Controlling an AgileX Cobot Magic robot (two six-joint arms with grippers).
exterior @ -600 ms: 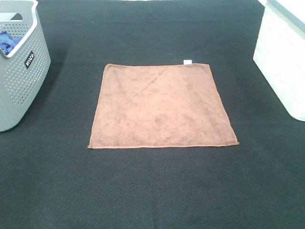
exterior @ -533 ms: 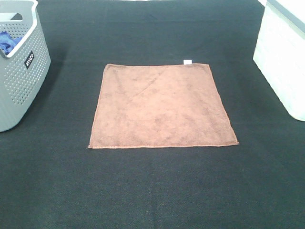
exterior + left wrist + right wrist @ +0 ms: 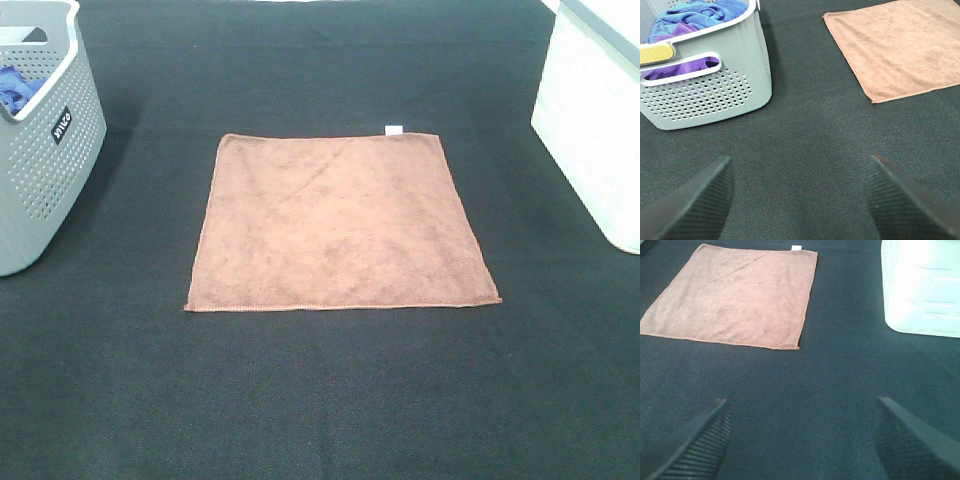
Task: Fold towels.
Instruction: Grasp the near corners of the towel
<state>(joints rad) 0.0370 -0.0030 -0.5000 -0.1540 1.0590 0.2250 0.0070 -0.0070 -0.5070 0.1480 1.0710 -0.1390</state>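
Black label with white capitals, fixed on outer wall of basket, just under rim; set aslant, letters too small to read surely. White tag at towel hem, well right of basket: no legible print.

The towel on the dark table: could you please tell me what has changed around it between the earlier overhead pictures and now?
Nothing has visibly changed. The towel lies flat and unfolded in the same spot, and the grey basket and the white bin stand where they were.
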